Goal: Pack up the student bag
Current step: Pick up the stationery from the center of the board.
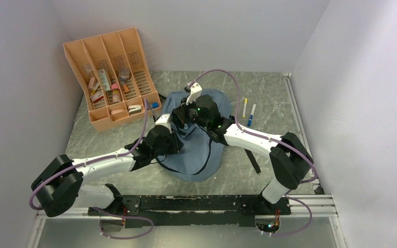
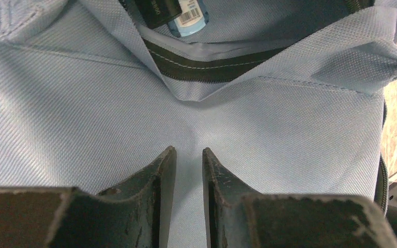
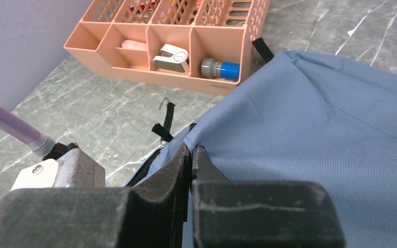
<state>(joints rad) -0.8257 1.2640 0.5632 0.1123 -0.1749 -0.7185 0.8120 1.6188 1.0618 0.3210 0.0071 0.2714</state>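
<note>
The student bag (image 1: pixel 213 138), grey-blue fabric with dark zippers and black straps, lies flat in the middle of the table. My right gripper (image 3: pixel 192 148) is shut on the fabric edge of the bag's (image 3: pixel 310 129) opening and holds it up. My left gripper (image 2: pixel 188 151) rests its tips on the bag's front panel (image 2: pixel 82 119), jaws a narrow gap apart, with smooth fabric showing between them. Just beyond, under the lifted flap and dark zipper (image 2: pixel 212 71), a black item and a light blue item with a barcode (image 2: pixel 188 19) sit inside the bag. From above, both grippers meet over the bag's upper left.
An orange organiser (image 1: pixel 94 57) with several small items leans against the back left wall; its front bins (image 3: pixel 134 39) hold a white stapler-like thing (image 3: pixel 171 57) and a blue-capped tube (image 3: pixel 221 68). Two markers (image 1: pixel 248 111) lie right of the bag. Walls close in on three sides.
</note>
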